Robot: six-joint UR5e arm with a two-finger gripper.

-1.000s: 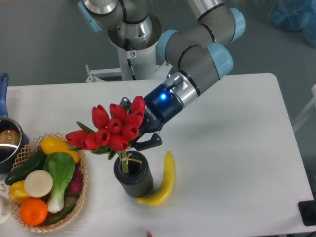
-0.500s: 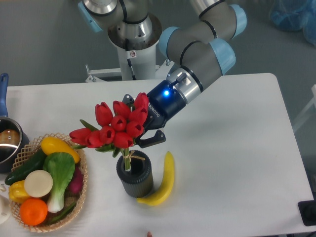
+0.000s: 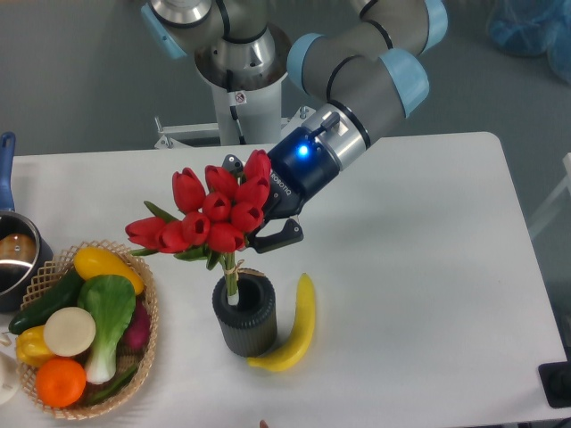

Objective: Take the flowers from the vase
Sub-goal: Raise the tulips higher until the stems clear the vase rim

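Observation:
A bunch of red tulip flowers [image 3: 210, 217] with green stems tied in pale string hangs over the dark grey ribbed vase [image 3: 244, 314]. Only the stem ends still dip into the vase mouth. My gripper [image 3: 257, 217] reaches in from the upper right and is shut on the flowers just behind the buds. One black finger [image 3: 278, 235] shows to the right of the bunch; the other is mostly hidden by the blooms. The vase stands upright on the white table.
A yellow banana [image 3: 295, 326] lies against the right side of the vase. A woven basket [image 3: 146, 352] of vegetables and fruit sits at the left front. A blue-handled metal saucepan [image 3: 12, 249] is at the left edge. The robot base [image 3: 241, 89] stands behind.
The gripper has risen with the flowers, moving up and slightly right. The stems have slid further out of the vase, whose top has tipped slightly right.

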